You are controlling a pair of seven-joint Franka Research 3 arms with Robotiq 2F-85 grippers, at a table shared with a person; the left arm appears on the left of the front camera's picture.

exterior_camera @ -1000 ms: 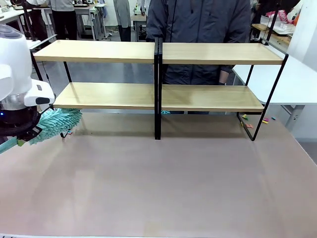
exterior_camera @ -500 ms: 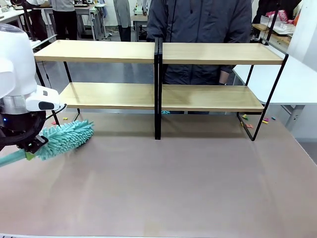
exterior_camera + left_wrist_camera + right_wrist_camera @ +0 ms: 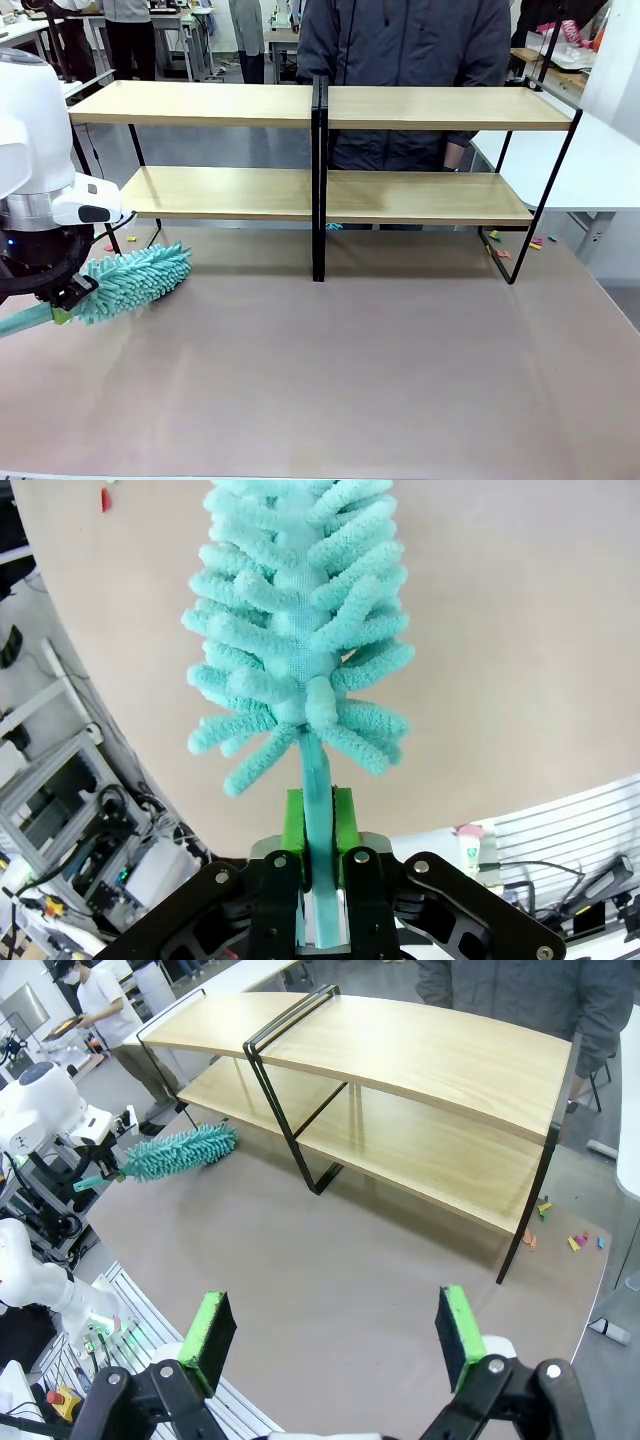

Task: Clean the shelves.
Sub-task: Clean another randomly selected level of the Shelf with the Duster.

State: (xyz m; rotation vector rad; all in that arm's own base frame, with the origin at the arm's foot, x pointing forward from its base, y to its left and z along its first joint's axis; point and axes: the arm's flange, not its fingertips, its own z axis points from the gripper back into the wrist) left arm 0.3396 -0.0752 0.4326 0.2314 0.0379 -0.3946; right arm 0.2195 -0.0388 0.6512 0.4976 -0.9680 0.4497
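Shelves point(image 3: 215, 193): pale, apparently wooden boards

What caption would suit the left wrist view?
Left claw shut on a teal chenille duster, held over the table.

The shelves point(image 3: 220, 192) stand along the desk's point(image 3: 350, 370) far edge, with a person point(image 3: 400, 40) behind them. Near the desk's left edge, before the shelves' left end, a duster point(image 3: 135, 280) juts from the left hand point(image 3: 62, 305).

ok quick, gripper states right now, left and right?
Left gripper: closed on the handle of the teal duster.
Right gripper: open, holding nothing.
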